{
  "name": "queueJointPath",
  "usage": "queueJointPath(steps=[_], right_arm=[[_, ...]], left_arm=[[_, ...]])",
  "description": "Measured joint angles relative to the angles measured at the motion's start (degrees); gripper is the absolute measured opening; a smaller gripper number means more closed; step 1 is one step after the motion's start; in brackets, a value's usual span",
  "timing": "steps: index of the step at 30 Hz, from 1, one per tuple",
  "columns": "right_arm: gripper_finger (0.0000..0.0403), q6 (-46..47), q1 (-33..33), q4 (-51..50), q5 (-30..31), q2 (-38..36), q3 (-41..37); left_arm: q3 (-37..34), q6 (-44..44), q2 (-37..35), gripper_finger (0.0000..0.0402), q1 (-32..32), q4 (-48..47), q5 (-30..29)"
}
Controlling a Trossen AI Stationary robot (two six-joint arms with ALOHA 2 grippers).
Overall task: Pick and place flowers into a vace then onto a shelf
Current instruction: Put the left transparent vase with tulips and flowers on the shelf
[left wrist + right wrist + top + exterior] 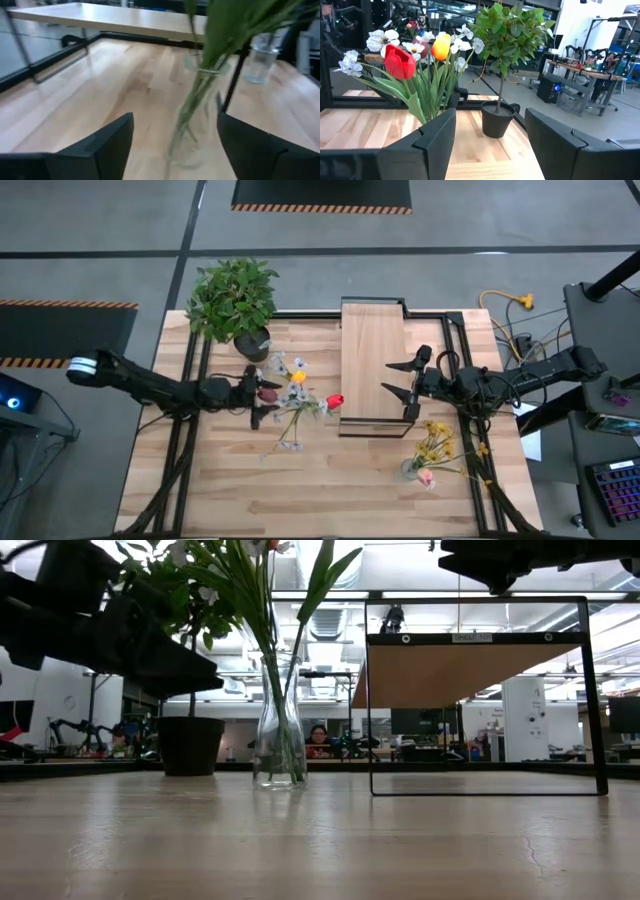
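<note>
A clear glass vase [279, 730] stands on its base on the table and holds the flowers [292, 385]: a red tulip [399, 61], a yellow tulip [440, 47] and white blooms. My left gripper [175, 120] is open near the table's left. Its fingers point toward the vase [192, 130] but stop short of it. My right gripper [388, 378] hangs open by the right edge of the shelf [373, 360], with nothing between its fingers [437, 145]. The shelf is a pale plank on a black frame [590, 690].
A bushy potted plant [235, 300] stands at the far left, just behind the vase. A second glass vase [415, 468] with yellow and pink flowers stands near the right front. Black rails run along the table's sides. Bare wood lies along the near edge.
</note>
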Motion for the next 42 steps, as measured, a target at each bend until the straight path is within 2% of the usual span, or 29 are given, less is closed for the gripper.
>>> queueJointPath(steps=[4, 12, 16, 20, 27, 42], right_arm=[[0.0228, -0.2, 0.0, 0.1, 0.0, 0.0, 0.0], [0.0228, -0.2, 0.0, 0.2, 0.0, 0.0, 0.0], [0.0228, -0.1, 0.0, -0.4, 0.0, 0.0, 0.0], [0.0228, -0.1, 0.0, -0.5, 0.0, 0.0, 0.0], [0.0228, -0.1, 0.0, -0.5, 0.0, 0.0, 0.0], [0.0228, -0.1, 0.0, -0.4, 0.0, -0.1, 0.0]], left_arm=[[1.9, 1.0, 7.8, 0.0295, 0.0, 5.0, 0.7], [13.3, 7.1, 20.1, 0.0300, 0.0, 1.7, 1.3], [17.2, 7.4, 21.1, 0.0300, -0.1, -5.3, 1.3], [18.2, 7.4, 20.6, 0.0300, -0.2, -6.2, 1.3], [17.4, 6.7, 20.9, 0.0300, -0.2, -1.5, 1.7], [17.6, 6.3, 26.9, 0.0299, -0.3, 6.3, 2.8]])
